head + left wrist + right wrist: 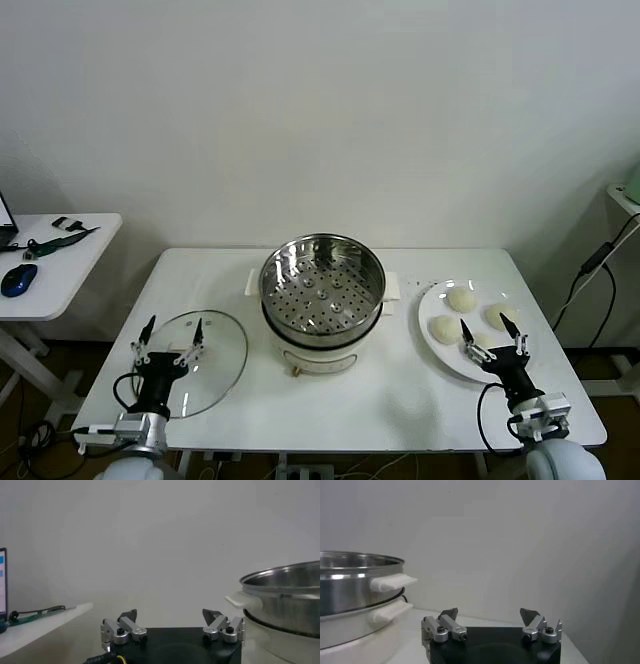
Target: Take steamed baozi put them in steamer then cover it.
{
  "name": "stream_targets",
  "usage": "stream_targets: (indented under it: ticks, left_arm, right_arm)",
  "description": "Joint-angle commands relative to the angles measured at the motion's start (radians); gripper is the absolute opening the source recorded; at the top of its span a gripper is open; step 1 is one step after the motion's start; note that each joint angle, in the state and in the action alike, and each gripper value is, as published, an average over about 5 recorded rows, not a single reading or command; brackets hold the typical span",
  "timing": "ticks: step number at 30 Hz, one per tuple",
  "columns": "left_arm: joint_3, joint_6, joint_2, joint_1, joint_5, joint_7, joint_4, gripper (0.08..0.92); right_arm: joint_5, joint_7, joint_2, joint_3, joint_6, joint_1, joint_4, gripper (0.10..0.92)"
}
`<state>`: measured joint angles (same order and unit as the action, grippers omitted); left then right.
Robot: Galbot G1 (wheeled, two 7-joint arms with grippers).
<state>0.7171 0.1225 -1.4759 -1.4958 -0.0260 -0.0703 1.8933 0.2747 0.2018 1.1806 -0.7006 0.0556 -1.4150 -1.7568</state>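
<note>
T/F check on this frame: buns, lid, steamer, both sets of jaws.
1. The steamer already holds a bun. False: its tray is bare.
2. The lid lies on the table left of the steamer. True.
3. The buns sit on a plate right of the steamer. True.
4. The right gripper grips a bun. False: its jaws are open, holding nothing.
5. The left gripper is open above the lid. True.

White table (400,400); white plate (436,345); side desk (70,262) with blue mouse (18,280).
</note>
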Motion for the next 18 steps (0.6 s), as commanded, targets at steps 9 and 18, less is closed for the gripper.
stream_targets:
  ticks: [9,18]
  left_arm:
    - [-0.014,-0.007,0.021,0.005,-0.002,0.026,-0.009,0.823]
    - [-0.027,-0.008,0.032,0.0,0.001,0.026,-0.009,0.823]
  right_arm:
    - [-0.2,0.52,-0.573,0.197,-0.174,0.387,0.284,0.823]
    - [-0.459,0.88,-0.66,0.808,-0.045,1.051,0.605,0.823]
